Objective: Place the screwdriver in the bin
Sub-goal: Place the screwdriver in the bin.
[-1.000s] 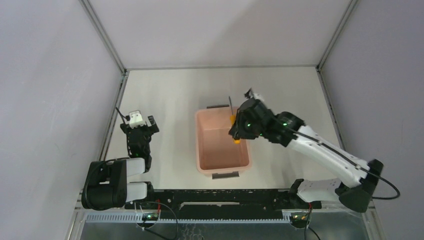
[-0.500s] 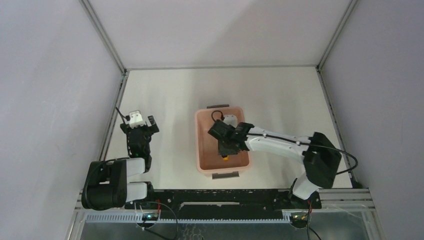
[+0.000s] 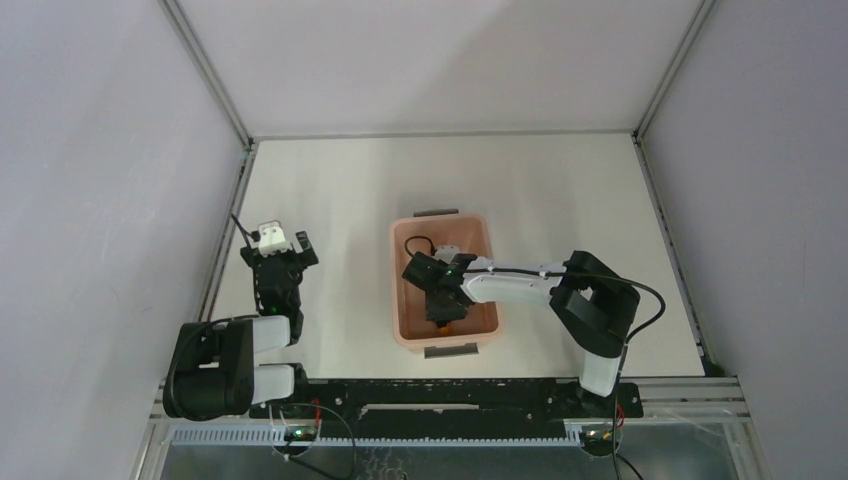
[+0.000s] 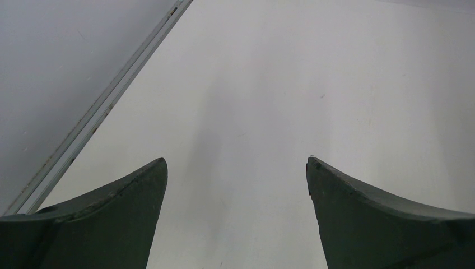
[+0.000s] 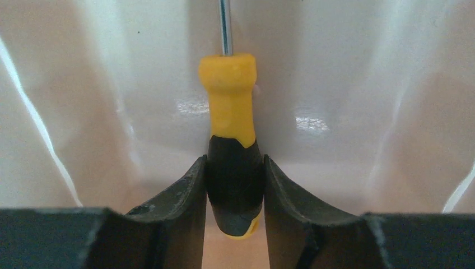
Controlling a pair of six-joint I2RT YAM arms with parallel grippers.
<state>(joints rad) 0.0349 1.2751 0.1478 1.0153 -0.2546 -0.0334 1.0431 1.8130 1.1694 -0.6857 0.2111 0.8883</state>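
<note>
The pale pink bin (image 3: 396,283) stands mid-table with a dark handle at each short end. My right gripper (image 3: 442,306) reaches down inside it, towards the near end, and is shut on the screwdriver (image 3: 447,323). In the right wrist view the fingers (image 5: 185,193) clamp the black rear part of the handle, and the right gripper (image 5: 235,161) points down at the bin's floor. The screwdriver (image 5: 228,95) shows its yellow front part and thin metal shaft running away from me. My left gripper (image 3: 279,257) rests open far to the left; in the left wrist view the left gripper (image 4: 236,162) holds nothing.
White tabletop (image 3: 560,200) surrounds the bin, bounded by grey walls and metal rails at the left (image 3: 228,215) and right. The right arm's white link (image 3: 520,285) crosses the bin's right rim. A black cable (image 3: 415,243) loops inside the bin's far end.
My right arm has swung from above the bin's far right rim down into the bin, carrying the screwdriver towards the near end. The left arm has stayed still.
</note>
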